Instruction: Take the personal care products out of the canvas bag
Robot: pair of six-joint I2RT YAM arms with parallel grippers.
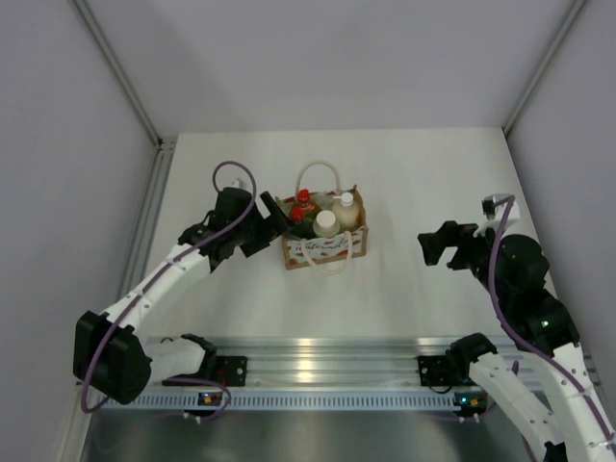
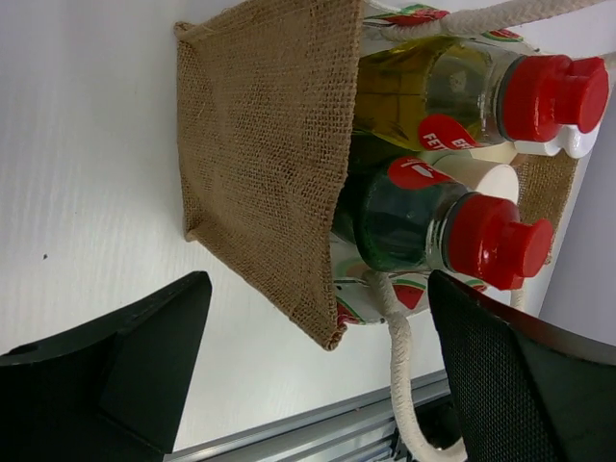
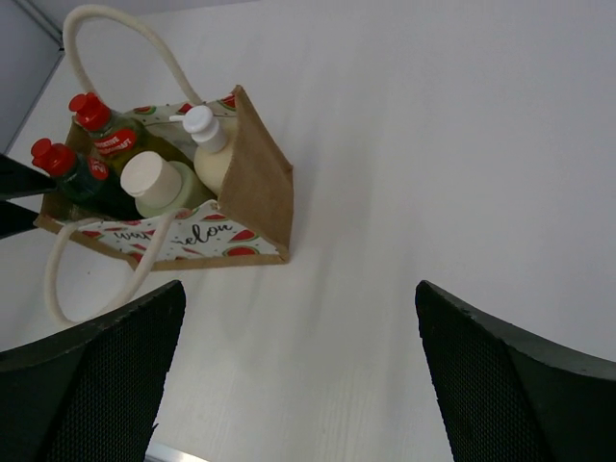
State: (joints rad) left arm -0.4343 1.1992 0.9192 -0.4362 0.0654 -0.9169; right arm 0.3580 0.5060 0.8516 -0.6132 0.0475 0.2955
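Observation:
The canvas bag [image 1: 327, 247] stands upright on the white table, left of centre, with several bottles inside. It holds a dark green bottle with a red cap [image 2: 395, 217], a yellow bottle with a red cap [image 2: 423, 91], a cream pump bottle [image 3: 207, 144] and a pale cylinder with a white cap [image 3: 149, 178]. My left gripper [image 1: 272, 219] is open at the bag's left side. My right gripper [image 1: 430, 245] is open and empty, well to the right of the bag [image 3: 260, 188].
The bag's rope handles [image 1: 318, 173] loop out at the back and over the front. An aluminium rail [image 1: 318, 351] runs along the near table edge. Grey walls close in the left, right and back, with a metal post [image 1: 144, 231] on the left.

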